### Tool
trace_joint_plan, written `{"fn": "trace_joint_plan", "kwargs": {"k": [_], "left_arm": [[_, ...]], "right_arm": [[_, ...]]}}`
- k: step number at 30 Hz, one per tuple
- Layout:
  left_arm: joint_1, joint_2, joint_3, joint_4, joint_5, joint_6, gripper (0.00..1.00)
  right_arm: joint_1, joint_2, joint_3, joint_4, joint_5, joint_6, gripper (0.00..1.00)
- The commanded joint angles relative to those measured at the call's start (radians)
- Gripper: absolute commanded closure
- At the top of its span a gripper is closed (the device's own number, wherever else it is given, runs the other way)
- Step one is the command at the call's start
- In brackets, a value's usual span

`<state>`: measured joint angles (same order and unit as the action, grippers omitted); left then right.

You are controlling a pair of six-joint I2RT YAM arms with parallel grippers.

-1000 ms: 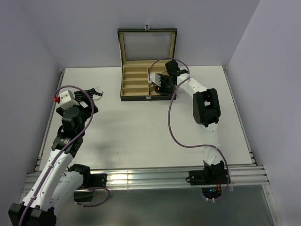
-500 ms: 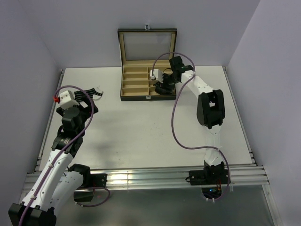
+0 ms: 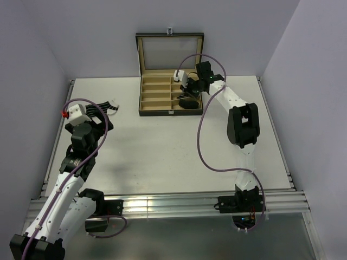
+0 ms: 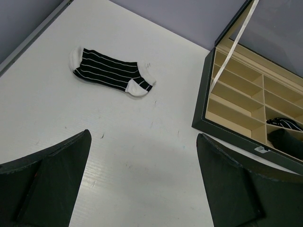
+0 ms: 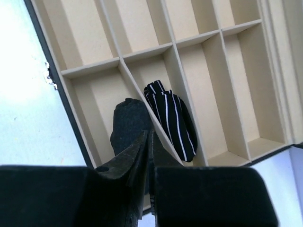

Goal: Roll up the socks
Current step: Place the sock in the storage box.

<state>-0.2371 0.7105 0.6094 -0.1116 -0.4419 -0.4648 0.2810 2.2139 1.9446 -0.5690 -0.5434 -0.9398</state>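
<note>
1. White table (image 3: 162,151) carries an open compartmented box (image 3: 162,112) at its far edge.
2. Left gripper (image 4: 143,137): fingers spread wide, nothing held, above the table.
3. Flat striped sock (image 4: 111,72) lies on the table, left of the box.
4. Right gripper (image 5: 148,142): fingers pressed together, empty, over the box.
5. Rolled striped sock (image 5: 173,120) and plain black bundle (image 5: 128,125) sit in adjacent compartments.

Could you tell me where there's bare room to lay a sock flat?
The table between box and arm bases is bare. A striped sock lies far left; two rolled socks crowd the box's right end, under the right hand.
</note>
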Motion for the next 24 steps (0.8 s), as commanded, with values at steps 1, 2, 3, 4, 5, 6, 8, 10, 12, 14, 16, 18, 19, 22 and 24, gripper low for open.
{"fn": "trace_joint_plan", "kwargs": {"k": [1,2,3,4,5,6,8,10,12,14,16,18,19,22,24], "left_arm": [[-0.002,-0.011,-0.005,0.047,0.011,0.005,0.02],[-0.002,-0.011,-0.007,0.047,0.012,0.005,0.02],[-0.002,-0.011,-0.007,0.047,0.012,0.006,0.02],[-0.002,-0.011,-0.007,0.047,0.012,0.003,0.02],[-0.002,-0.011,-0.007,0.047,0.014,0.002,0.02],[-0.002,-0.013,-0.007,0.05,0.015,0.002,0.02],[-0.002,-0.011,-0.007,0.05,0.015,-0.001,0.02],[-0.002,-0.011,-0.005,0.05,0.017,-0.005,0.02],[-0.002,-0.011,-0.005,0.046,0.016,-0.006,0.02],[-0.002,-0.013,-0.003,0.046,0.019,-0.008,0.02],[-0.002,-0.011,0.0,0.041,0.022,-0.012,0.02],[-0.002,-0.011,0.003,0.039,0.02,-0.017,0.02],[-0.002,-0.013,0.006,0.033,0.023,-0.02,0.02],[-0.002,-0.003,0.016,0.027,0.031,-0.032,0.01],[-0.001,0.003,0.023,0.017,0.037,-0.041,0.01]], "right_arm": [[-0.003,0.055,0.036,0.044,-0.004,0.058,0.9],[-0.002,0.065,0.04,0.04,0.0,0.058,0.9],[0.0,0.088,0.051,0.02,0.006,0.058,0.9],[0.006,0.098,0.057,0.011,0.008,0.056,0.9],[0.01,0.107,0.062,0.001,0.01,0.055,0.9],[0.012,0.113,0.063,-0.006,0.014,0.055,0.9],[0.021,0.119,0.059,-0.003,0.008,0.058,0.9],[0.024,0.113,0.051,0.004,-0.006,0.064,0.9],[0.026,0.101,0.044,0.017,-0.004,0.071,0.9],[0.026,0.069,0.04,0.02,0.002,0.078,0.9],[0.026,0.032,0.031,0.021,0.011,0.085,0.89],[0.026,-0.043,-0.013,0.046,0.019,0.096,0.89],[0.026,-0.071,-0.033,0.058,0.023,0.104,0.86],[0.024,-0.19,-0.11,0.109,0.063,0.165,0.76],[0.024,-0.279,-0.171,0.138,0.085,0.197,0.69]]}}
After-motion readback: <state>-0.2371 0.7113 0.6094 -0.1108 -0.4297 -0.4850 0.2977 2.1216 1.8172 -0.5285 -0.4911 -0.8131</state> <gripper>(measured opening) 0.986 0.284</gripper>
